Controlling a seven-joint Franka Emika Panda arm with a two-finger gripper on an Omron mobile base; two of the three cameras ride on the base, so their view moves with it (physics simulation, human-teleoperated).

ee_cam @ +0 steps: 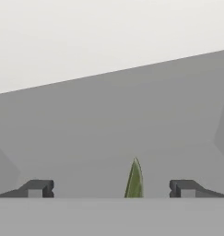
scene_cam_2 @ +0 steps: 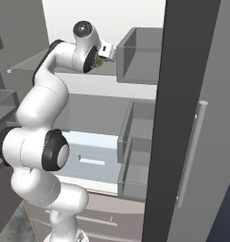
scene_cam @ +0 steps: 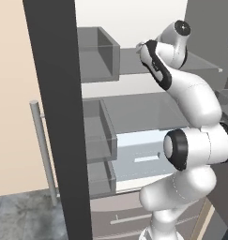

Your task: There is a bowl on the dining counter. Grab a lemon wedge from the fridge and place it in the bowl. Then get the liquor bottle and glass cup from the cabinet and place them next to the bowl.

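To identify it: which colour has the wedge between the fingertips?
Yellowish green; the lemon wedge shows best in the hand view.

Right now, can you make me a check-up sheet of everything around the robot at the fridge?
Surface: grey fridge shelf, bare apart from the wedge.
Job's things: fridge open, its door swung aside; a green-yellow lemon wedge stands on edge on the upper shelf.
Clutter: nothing seen.
End effector: end effector open, finger tips wide apart with the wedge between them, not touching it.
Cables: nothing seen.
Surroundings: grey door bins on the door, a pale drawer lower down, drawer fronts below, tan wall beside the fridge.
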